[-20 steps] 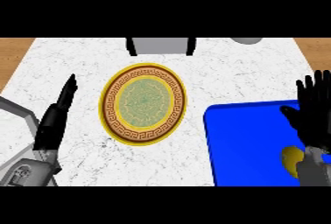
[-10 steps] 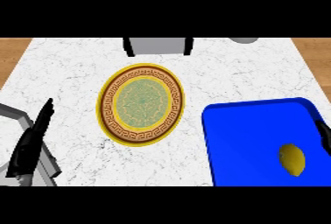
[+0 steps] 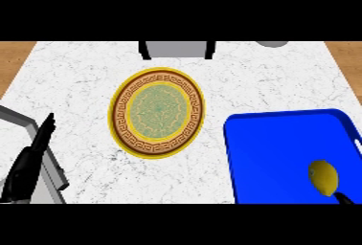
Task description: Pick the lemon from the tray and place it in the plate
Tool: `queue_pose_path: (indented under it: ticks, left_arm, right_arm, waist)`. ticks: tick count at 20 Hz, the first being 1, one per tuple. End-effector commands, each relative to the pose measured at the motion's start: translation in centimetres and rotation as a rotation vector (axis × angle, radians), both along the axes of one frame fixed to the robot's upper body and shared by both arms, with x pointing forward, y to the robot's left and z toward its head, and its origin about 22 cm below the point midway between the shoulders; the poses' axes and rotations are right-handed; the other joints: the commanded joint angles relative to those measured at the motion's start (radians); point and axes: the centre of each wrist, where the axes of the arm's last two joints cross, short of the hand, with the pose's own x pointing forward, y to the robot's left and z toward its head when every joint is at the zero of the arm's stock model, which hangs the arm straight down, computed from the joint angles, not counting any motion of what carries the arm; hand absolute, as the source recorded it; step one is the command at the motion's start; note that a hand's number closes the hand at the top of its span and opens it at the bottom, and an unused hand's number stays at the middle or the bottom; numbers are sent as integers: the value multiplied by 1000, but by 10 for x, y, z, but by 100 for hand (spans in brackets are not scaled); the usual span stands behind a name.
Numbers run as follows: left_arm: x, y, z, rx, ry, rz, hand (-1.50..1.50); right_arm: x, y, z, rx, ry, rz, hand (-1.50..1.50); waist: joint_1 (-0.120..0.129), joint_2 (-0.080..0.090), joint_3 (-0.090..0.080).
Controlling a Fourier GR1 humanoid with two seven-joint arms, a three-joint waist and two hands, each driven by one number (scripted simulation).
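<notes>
The lemon (image 3: 324, 177) lies on the blue tray (image 3: 283, 148) near its lower right corner, well apart from the patterned plate (image 3: 157, 112), with bare marble bench (image 3: 84, 81) between the two and around the plate. The left hand (image 3: 32, 162) shows at the lower left edge, fingers straight and together, holding nothing. Of the right hand (image 3: 345, 198) only a dark tip shows just below the lemon, cut off at the edge; its finger state cannot be told.

Lemon (image 3: 324, 177) on blue tray (image 3: 283, 153)
</notes>
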Motion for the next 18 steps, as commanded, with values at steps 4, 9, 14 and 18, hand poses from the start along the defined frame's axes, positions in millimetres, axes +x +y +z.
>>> queue_pose_path:
  ticks: [4, 9, 14, 18]
  left_arm:
    - [-9, -5, -2, 0, -2, -17, 0]
    - [1, -13, 13, -1, -1, -29, 0]
    - [10, -4, 25, 10, 2, -21, 0]
    - [12, 0, 13, -5, -1, -10, 0]
  right_arm:
    - [-41, -15, 16, -2, 399, 89, -150]
    - [-13, -38, 29, 33, 547, 101, -150]
    - [-6, -58, 44, 69, 712, 211, -150]
    - [27, -65, 58, 71, 793, 258, -150]
  waist:
    - [19, 5, -1]
    - [26, 7, 1]
    - [17, 4, 3]
    - [23, 6, 2]
